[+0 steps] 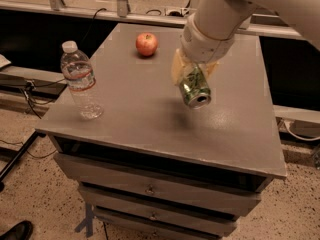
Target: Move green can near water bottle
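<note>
The green can (193, 88) is green and white with a silver end. It hangs tilted above the middle of the grey table (150, 119), silver end toward me, held in my gripper (192, 73). The gripper is shut on the can, its yellowish fingers (177, 67) on either side, under the white arm coming from the upper right. The water bottle (80, 81) is clear with a white cap and a red-banded label. It stands upright near the table's left front corner, well left of the can.
A red apple (146, 44) sits at the back of the table, left of the arm. The table has drawers (150, 190) below its front edge. Cables (25, 91) lie on the speckled floor at left. A shoe (15, 231) shows at bottom left.
</note>
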